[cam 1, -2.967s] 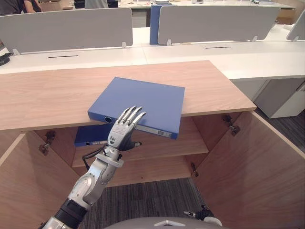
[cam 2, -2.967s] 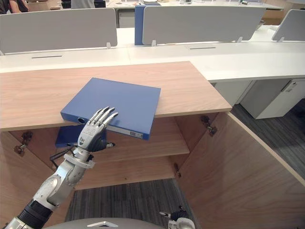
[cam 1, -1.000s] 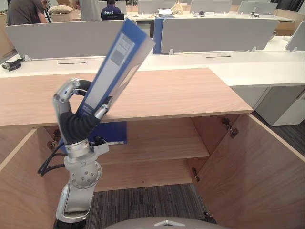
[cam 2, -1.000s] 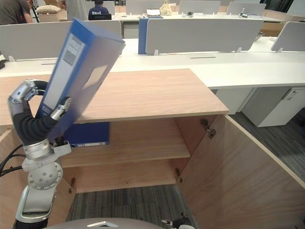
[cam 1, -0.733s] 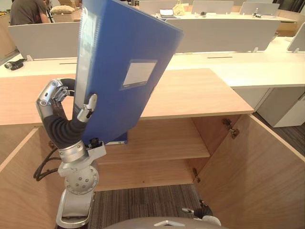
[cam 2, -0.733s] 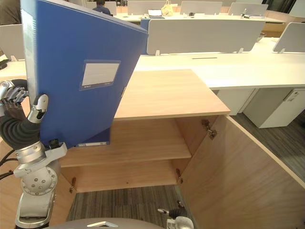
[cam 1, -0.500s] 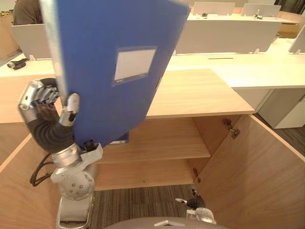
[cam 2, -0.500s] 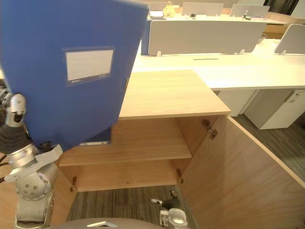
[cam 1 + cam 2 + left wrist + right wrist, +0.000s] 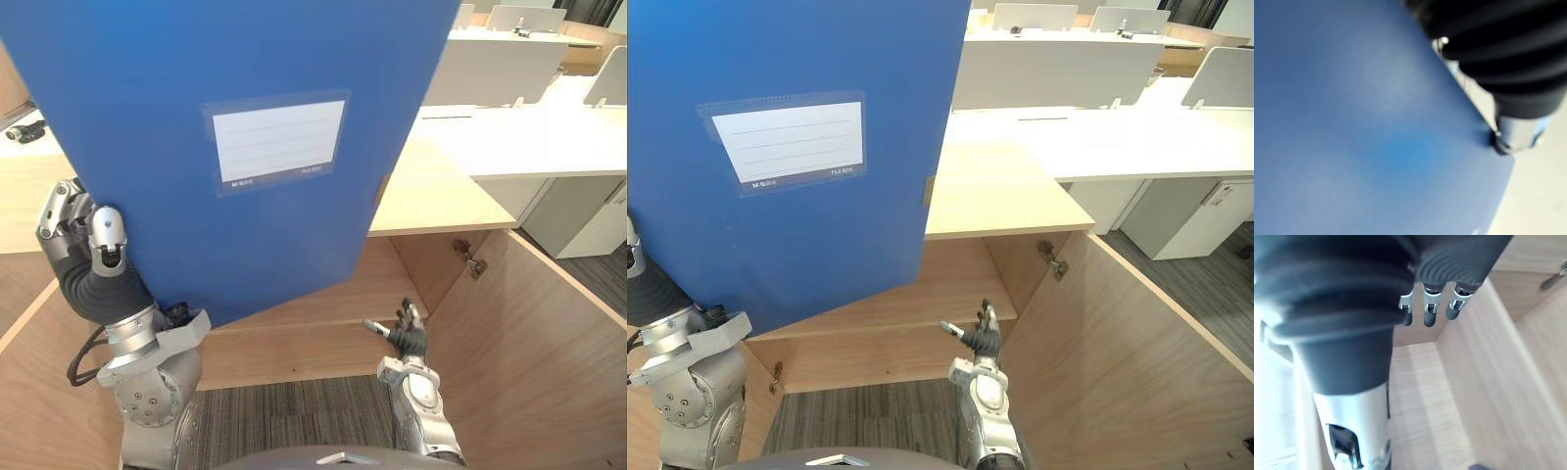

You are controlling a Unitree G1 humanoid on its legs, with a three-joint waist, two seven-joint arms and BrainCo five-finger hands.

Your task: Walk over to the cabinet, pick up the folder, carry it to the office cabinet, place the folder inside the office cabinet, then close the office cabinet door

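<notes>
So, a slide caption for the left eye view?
Left hand holds a blue folder upright before the open cabinet; right hand open below.

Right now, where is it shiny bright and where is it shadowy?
Left wrist view: a soft bright patch on the blue folder. Right wrist view: white glare beside the right hand. Right eye view: cabinet top brightly lit, shelf underneath shaded.

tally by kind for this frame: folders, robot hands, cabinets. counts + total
blue rectangular folder: 1, gripped by the left hand
robot hands: 2, left hand and right hand
light wooden cabinet, door open: 1
total: 4
</notes>
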